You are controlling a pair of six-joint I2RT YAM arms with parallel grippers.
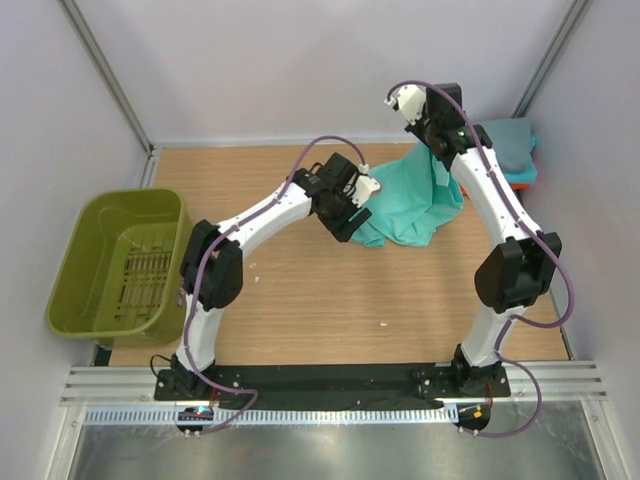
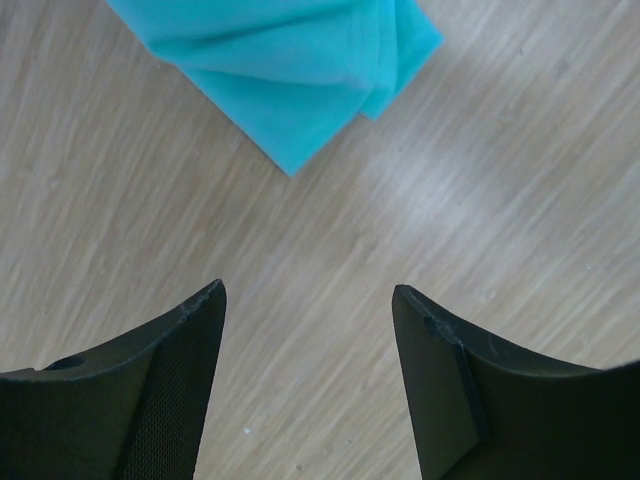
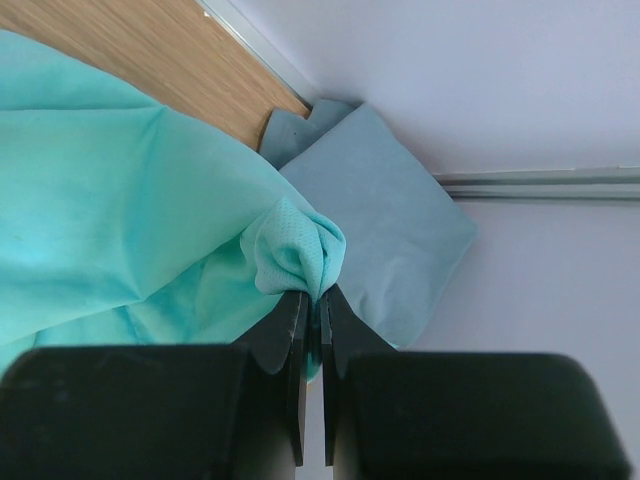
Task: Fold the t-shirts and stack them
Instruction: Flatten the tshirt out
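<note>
The olive-green basket (image 1: 100, 215) stands well to the left of the mint-green t-shirt (image 1: 410, 205), off the left edge of the wooden table (image 1: 300, 300).

Nearer, the left gripper (image 1: 352, 226) hangs just beside the shirt's left edge. In its wrist view, the left gripper (image 2: 307, 300) has its two black fingers (image 2: 180, 380) spread wide with nothing between them. Bare wood lies under them. A layered corner of the mint-green t-shirt (image 2: 290, 60) lies a little beyond the fingertips, apart from them.

The shirt itself is unfolded and rumpled. It sits on the far right part of the table, its lower part spread on the wood and its upper right part drawn up into a peak.

At that peak is the right gripper (image 1: 432, 145). Its wrist view shows the right gripper (image 3: 315, 295) clenched, the fingers pressed together on a small bunched tuck of the mint-green t-shirt (image 3: 100, 180), which drapes away to the left.

To the right of the shirt, in the far right corner against the wall, lies a folded slate-grey t-shirt (image 1: 505, 140) (image 3: 380, 200). It rests on top of an orange-red t-shirt (image 1: 520, 183), with a thin cyan edge showing between them.
</note>
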